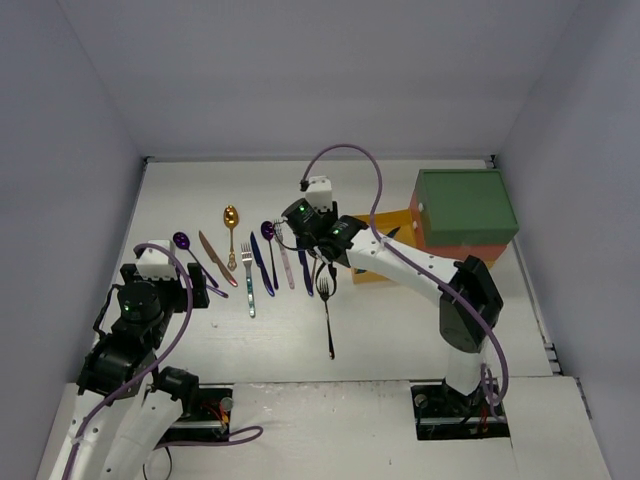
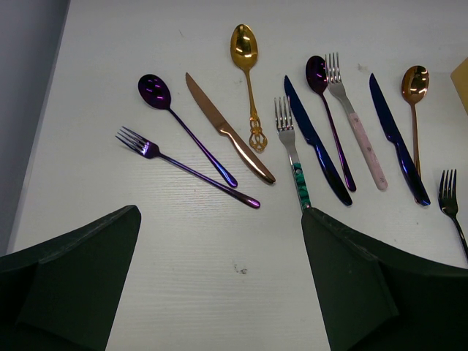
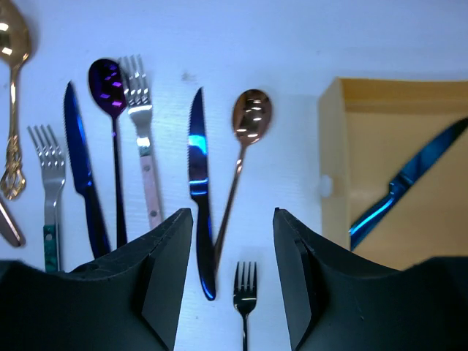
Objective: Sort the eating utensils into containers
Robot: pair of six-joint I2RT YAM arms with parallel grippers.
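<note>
The right gripper point(image 3: 232, 219) hangs well above the right end of the utensil row. Its jaws are parted to a moderate width and frame the handles of a dark blue knife point(image 3: 197, 168) and a copper spoon point(image 3: 252, 117), which lie side by side and converge toward their near ends. That pairing is the difficulty: closing here could catch both, so the next move probably calls for centring on one handle. A black fork point(image 3: 245, 281) lies just on the near side of them.

To the right, the yellow drawer point(image 3: 333, 139) stands pulled out from under the red-orange box point(image 1: 470, 250) and the green box point(image 1: 465, 203), so pieces can be dropped in from above. One bright blue knife point(image 3: 398, 190) lies in it (which suggests knives belong there and would favour the dark blue knife as the pick).

The left gripper point(image 2: 219, 212) hovers over the near-left of the row, its jaws spread wide with nothing between them. Its camera shows the rest laid out with working ends pointing far:

- purple spoon point(image 2: 155, 92)
- purple fork point(image 2: 150, 150)
- copper knife point(image 2: 219, 121)
- gold spoon point(image 2: 244, 47)
- teal-handled fork point(image 2: 300, 183)
- navy knife point(image 2: 316, 142)
- darker violet spoon point(image 2: 316, 73)
- pink-handled fork point(image 2: 365, 150)

Most of the sorting appears undone.
</note>
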